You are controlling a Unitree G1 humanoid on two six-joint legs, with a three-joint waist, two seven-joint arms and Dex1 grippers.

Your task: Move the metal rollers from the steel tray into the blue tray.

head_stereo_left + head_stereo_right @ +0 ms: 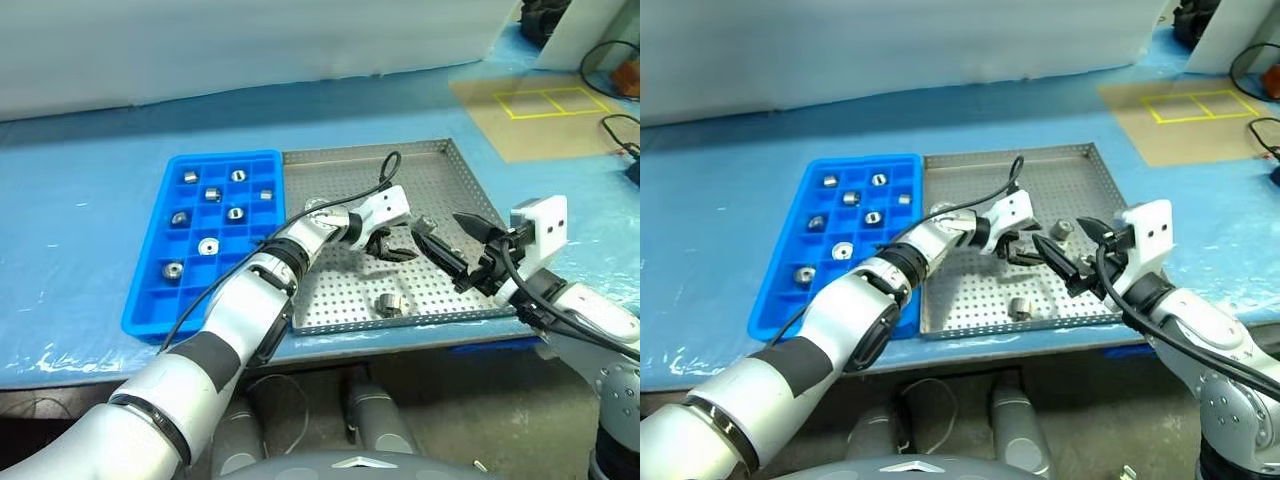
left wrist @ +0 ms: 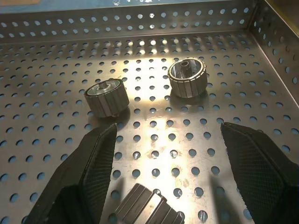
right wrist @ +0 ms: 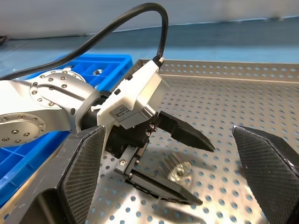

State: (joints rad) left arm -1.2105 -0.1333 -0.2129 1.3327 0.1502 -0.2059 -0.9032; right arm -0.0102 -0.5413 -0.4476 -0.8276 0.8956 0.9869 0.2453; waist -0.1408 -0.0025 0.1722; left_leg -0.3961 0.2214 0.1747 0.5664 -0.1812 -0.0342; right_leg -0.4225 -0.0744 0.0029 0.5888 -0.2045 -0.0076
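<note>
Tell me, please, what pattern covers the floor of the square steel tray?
Regular rows of small round holes across the silver square steel tray, clearest in the left wrist view.

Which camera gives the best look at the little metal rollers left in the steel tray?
The left wrist view: two metal rollers show close up on the steel tray, a third at the edge. The eye views show them small; the right wrist view shows one beneath the left gripper.

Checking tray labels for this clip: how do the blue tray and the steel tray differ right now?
The blue tray is plastic with square compartments; the steel tray is one open perforated metal floor with low rims. The blue tray is narrower; the steel tray is wider. Both grippers, left and right, are over the steel tray, none over the blue. Both hold rollers.
</note>
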